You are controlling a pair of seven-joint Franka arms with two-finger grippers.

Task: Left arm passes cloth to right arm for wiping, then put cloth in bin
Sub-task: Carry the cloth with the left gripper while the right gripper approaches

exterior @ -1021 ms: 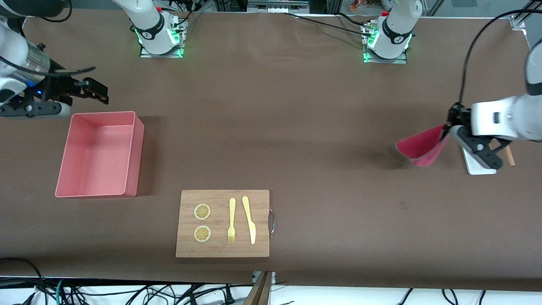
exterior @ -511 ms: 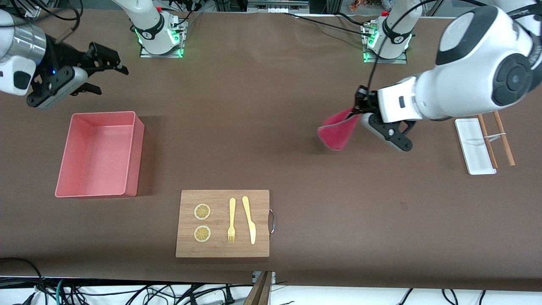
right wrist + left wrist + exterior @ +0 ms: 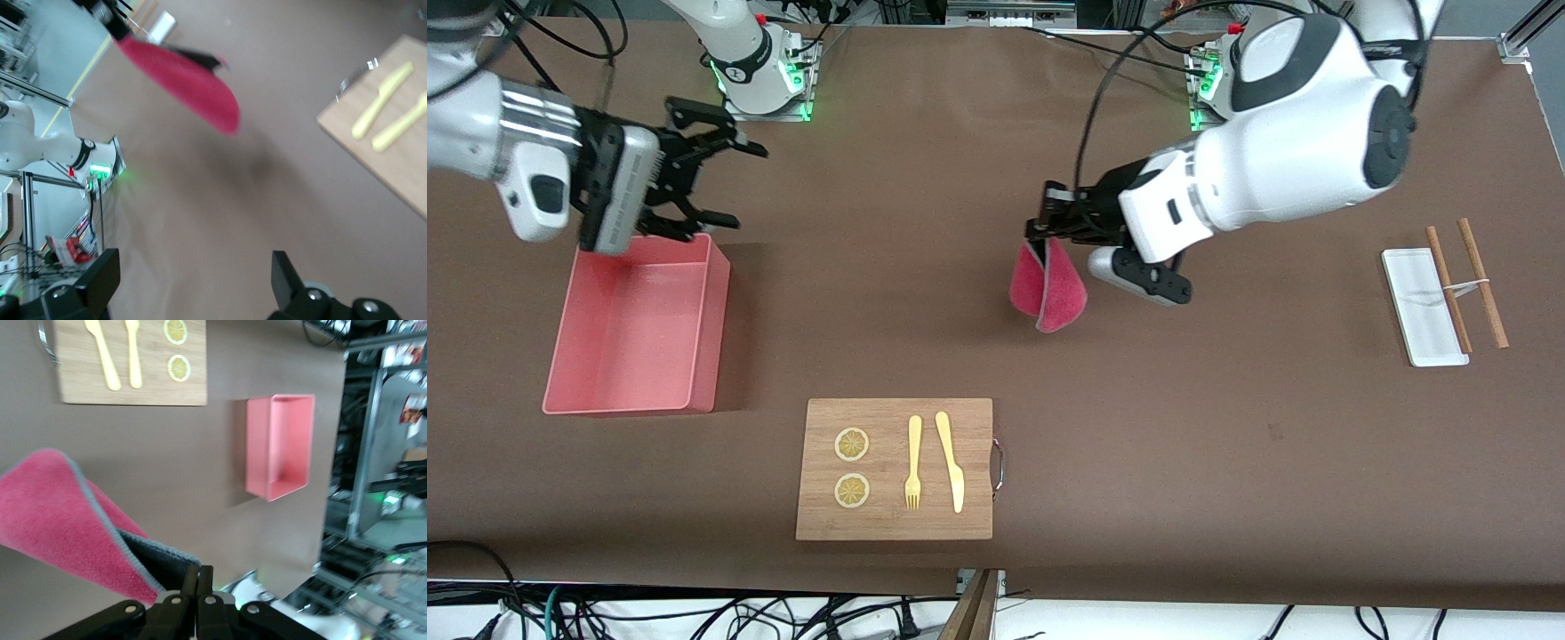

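Note:
My left gripper (image 3: pixel 1040 236) is shut on the top edge of a folded pink-red cloth (image 3: pixel 1048 290), which hangs in the air over the middle of the table. In the left wrist view the cloth (image 3: pixel 63 520) hangs from the shut fingers (image 3: pixel 197 577). My right gripper (image 3: pixel 725 182) is open and empty, in the air over the pink bin's (image 3: pixel 569 342) edge farthest from the front camera. The right wrist view shows its open fingers (image 3: pixel 100 270) and the cloth (image 3: pixel 190 83) farther off. The bin is empty and also shows in the left wrist view (image 3: pixel 257 447).
A wooden cutting board (image 3: pixel 895 524) with two lemon slices, a yellow fork (image 3: pixel 913 462) and a yellow knife (image 3: pixel 950 460) lies near the front camera. A small white tray (image 3: pixel 1423 307) and chopsticks (image 3: pixel 1465 280) lie toward the left arm's end.
My left arm has carried the cloth from the left arm's end to over the table's middle. My right gripper has moved from outside the bin toward the middle, now over the bin's edge.

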